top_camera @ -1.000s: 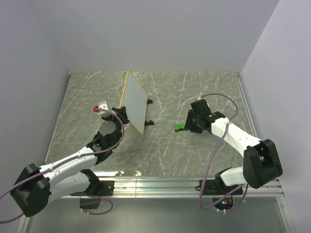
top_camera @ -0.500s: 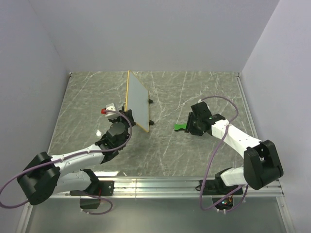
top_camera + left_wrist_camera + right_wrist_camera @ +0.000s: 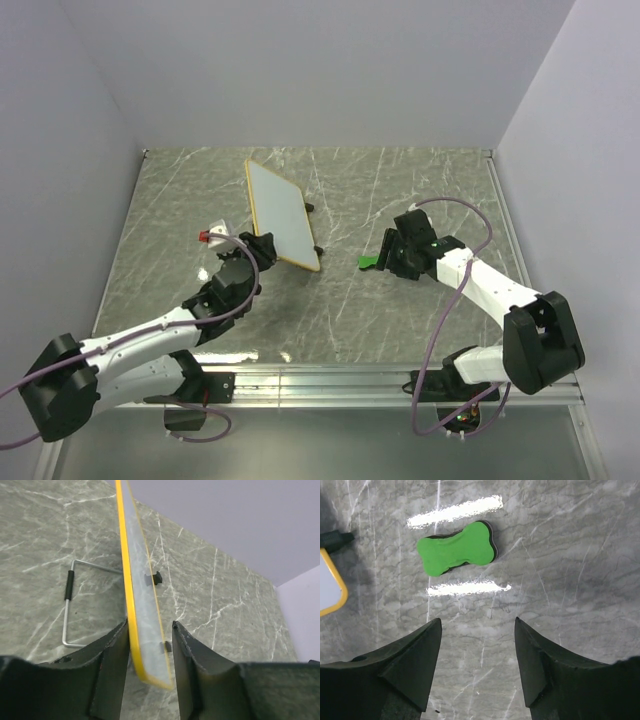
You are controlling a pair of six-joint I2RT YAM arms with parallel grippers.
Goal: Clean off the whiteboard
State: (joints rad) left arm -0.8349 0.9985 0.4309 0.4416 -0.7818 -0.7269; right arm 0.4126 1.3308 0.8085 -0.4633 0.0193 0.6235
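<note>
The whiteboard point(image 3: 280, 213), white with an orange-tan rim, stands tilted left of the table's middle, its face turned up and to the right. Its near upper corner point(image 3: 150, 665) sits between the fingers of my left gripper point(image 3: 262, 248). The left finger touches the rim; a gap shows at the right finger. The jaws are open. My right gripper point(image 3: 388, 258) is open and empty above the table. The green bone-shaped eraser point(image 3: 456, 548) lies just ahead of its fingertips and also shows in the top view point(image 3: 369, 263). No writing is visible on the board.
A wire stand point(image 3: 67, 605) with a black sleeve lies on the table behind the board. Small black feet point(image 3: 156, 578) stick out from the board's lower edge. The board's corner point(image 3: 330, 587) shows at the left of the right wrist view. Walls enclose the marble table point(image 3: 400, 180).
The whiteboard has turned from nearly edge-on to leaning, with more of its face showing. My left gripper has shifted along with its near corner. The right arm has barely moved.
</note>
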